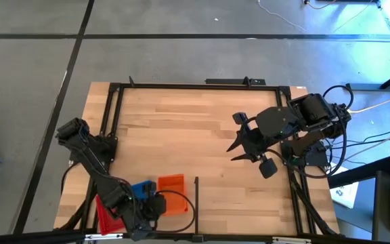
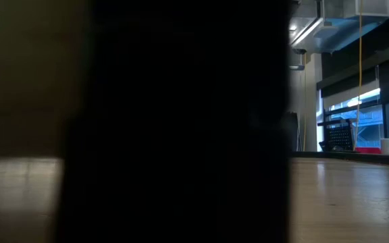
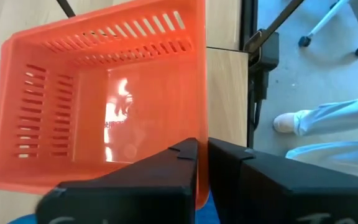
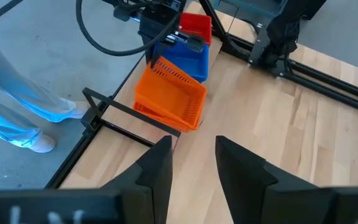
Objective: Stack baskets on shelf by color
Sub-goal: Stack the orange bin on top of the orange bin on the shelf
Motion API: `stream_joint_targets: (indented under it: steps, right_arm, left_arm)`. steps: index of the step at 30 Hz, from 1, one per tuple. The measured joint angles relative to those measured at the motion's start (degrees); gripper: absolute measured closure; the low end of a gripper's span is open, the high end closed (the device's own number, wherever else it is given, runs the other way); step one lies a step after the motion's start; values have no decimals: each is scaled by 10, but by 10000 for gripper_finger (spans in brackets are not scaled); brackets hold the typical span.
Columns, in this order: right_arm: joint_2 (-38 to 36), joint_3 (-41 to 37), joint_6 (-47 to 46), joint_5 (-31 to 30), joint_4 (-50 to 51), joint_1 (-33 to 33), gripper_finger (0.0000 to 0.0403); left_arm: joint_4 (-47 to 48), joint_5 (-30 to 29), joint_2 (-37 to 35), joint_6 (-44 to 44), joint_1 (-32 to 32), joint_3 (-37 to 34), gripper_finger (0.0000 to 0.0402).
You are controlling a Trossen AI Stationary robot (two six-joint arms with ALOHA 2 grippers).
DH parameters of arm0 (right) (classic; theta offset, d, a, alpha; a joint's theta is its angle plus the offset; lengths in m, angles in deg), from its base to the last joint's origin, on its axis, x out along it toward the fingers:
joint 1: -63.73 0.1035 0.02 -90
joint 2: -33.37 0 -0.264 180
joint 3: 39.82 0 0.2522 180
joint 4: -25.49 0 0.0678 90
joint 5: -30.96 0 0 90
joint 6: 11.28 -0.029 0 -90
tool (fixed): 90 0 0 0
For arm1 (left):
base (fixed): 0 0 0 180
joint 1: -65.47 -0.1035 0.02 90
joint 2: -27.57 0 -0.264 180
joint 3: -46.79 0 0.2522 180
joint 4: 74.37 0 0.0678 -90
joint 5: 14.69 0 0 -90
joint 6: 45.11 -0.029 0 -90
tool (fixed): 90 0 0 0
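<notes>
The left gripper (image 3: 202,168) is seen low at the near left part of the wooden desk (image 1: 202,129), and its two dark fingers (image 3: 166,180) are pressed close together on the near rim of an orange plastic lattice basket (image 3: 104,106), so the basket is judged to be held by that rim. In the right wrist view this orange basket (image 4: 169,99) is seen tilted, with what looks like more orange under it, so a small orange pile may have been started; how many are in it cannot be told. Just beside it a blue plastic lattice basket (image 4: 188,59) is seen, and past that a red plastic lattice basket (image 4: 194,25). From above, the red (image 1: 107,213), blue (image 1: 141,188) and orange (image 1: 171,193) ones are found in a row near the thin black divider bar (image 1: 196,203). Nine baskets are not seen, so some may be nested or hidden by the arm. The pale shelf panel cannot be told apart from the desk here. The right gripper (image 1: 249,146) is held open and empty above the right middle of the desk, well apart from the baskets. The work is judged to be partly done: colours are grouped, and the orange one has yet to be let go. A person's leg and shoe (image 3: 291,121) are seen on the floor beyond the desk edge.
</notes>
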Motion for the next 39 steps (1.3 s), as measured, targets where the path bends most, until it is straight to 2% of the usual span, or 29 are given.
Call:
stream_joint_targets:
  steps: [9, 13, 25, 27, 31, 39]
  right_arm:
    - [0, 0, 0, 0, 0, 0, 279]
    - [0, 0, 0, 0, 0, 0, 279]
    - [0, 0, 0, 0, -1, 0, 279]
    - [0, 0, 1, 0, -1, 0, 279]
    - [0, 0, 2, 0, -1, 0, 279]
    - [0, 0, 2, 0, -1, 0, 279]
  left_arm:
    - [-1, 2, 0, 25, -4, 0, 336]
    - [-15, 12, 0, 27, -10, 0, 328]
    - [-31, 47, 0, 26, -16, 0, 332]
    - [-28, 47, 0, 25, -18, 0, 343]
    - [-26, 53, 0, 13, -21, 0, 389]
    - [-39, 53, 0, 12, -21, 0, 399]
